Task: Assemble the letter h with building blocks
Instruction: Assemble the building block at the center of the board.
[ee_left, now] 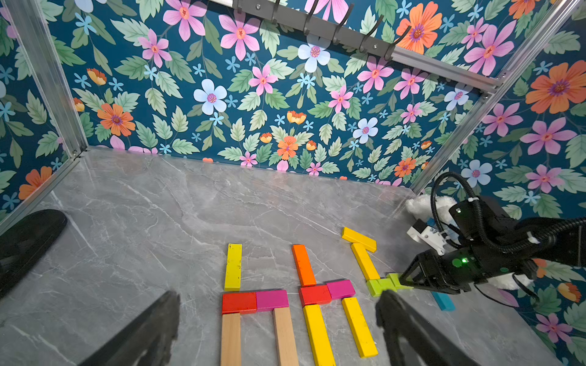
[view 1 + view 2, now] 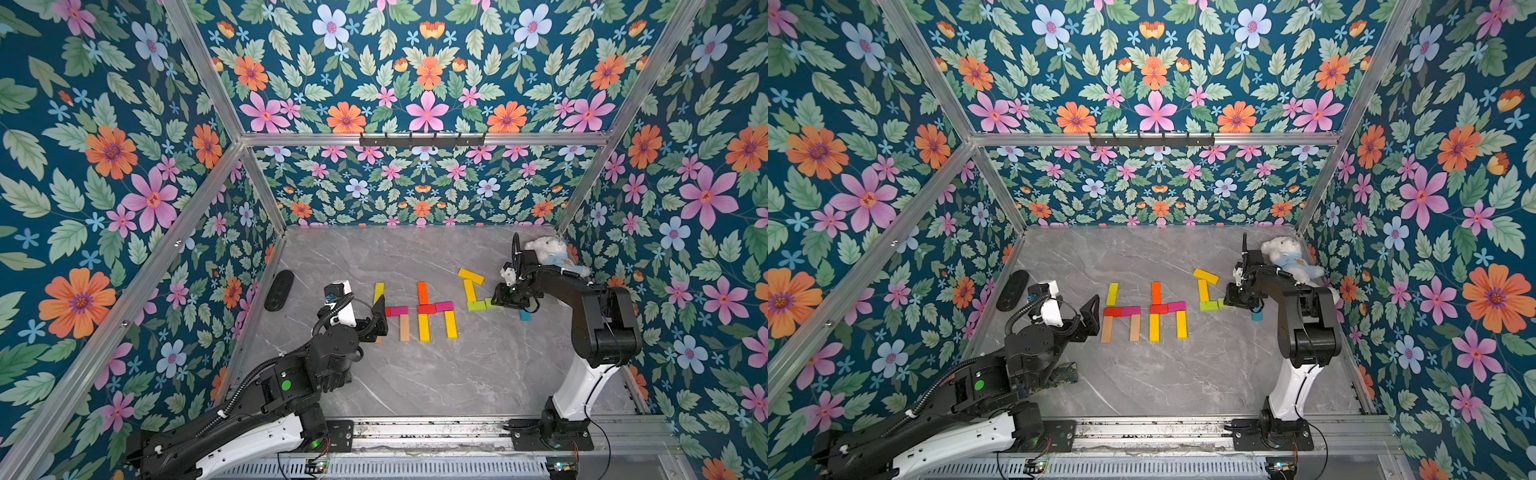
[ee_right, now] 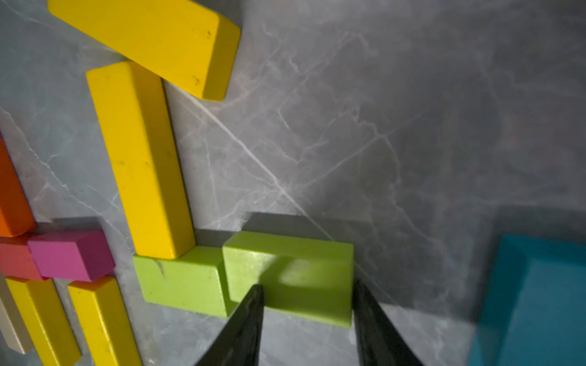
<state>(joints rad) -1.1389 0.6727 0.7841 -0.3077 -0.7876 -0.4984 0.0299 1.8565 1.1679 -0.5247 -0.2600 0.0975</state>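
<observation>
Straddling the end green block (image 3: 285,263) with the right hand (image 3: 306,288), cannot tell whether pinching; left hand (image 1: 279,296) spread wide.

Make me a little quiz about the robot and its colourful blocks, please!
1. True or false: the white bear is built into a letter.
2. How many finished h shapes lie on the table? A one, B two, C four.
3. Fill in: the right gripper straddles a ____ block.
Key: 1 false, it sits apart in the far corner; 2 B; 3 green, the green block.
</observation>
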